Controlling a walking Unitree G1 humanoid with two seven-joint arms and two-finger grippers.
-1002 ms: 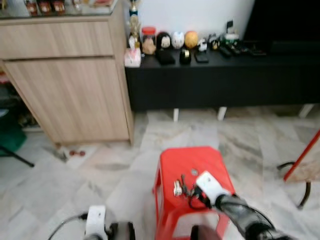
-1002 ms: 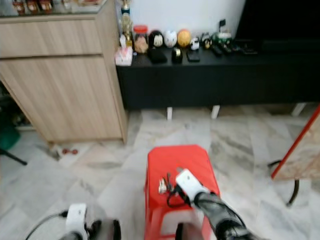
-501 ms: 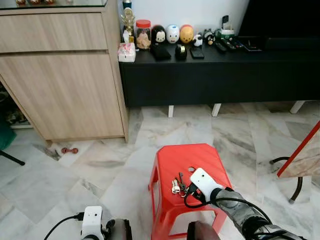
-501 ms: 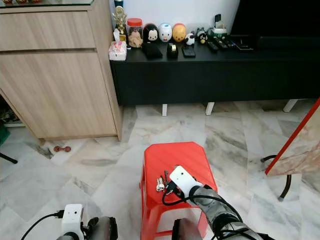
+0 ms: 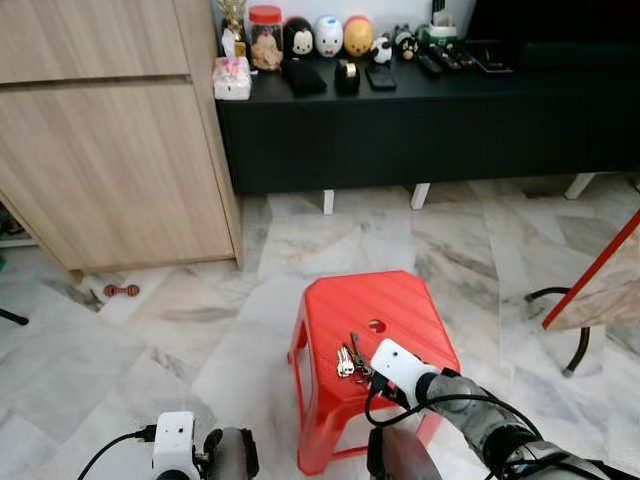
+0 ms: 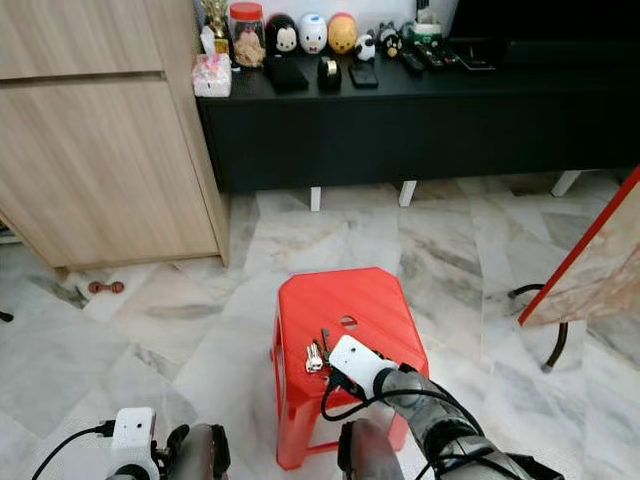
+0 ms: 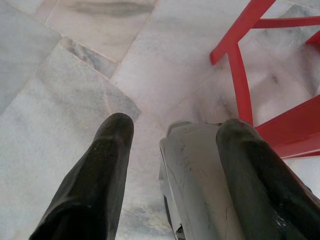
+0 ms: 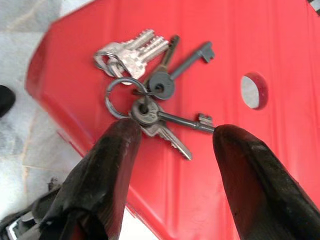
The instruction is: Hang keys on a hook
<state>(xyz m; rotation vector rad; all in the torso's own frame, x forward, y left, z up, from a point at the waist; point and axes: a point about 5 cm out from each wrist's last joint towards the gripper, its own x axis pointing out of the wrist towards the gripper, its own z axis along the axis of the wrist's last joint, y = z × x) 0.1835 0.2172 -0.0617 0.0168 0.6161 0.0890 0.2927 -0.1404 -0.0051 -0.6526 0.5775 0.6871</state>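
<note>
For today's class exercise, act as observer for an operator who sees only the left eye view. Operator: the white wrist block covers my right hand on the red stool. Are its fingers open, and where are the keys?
Observer: The right hand is open; the keys lie flat on the red stool, just ahead of the fingertips, not gripped.
Operator: How are the keys arranged?
Observer: A ring joins a fan of silver keys to several darker long-shafted ones.
Operator: And my left hand?
Observer: The left hand is open, pointing down at the marble floor beside the stool's legs.
</note>
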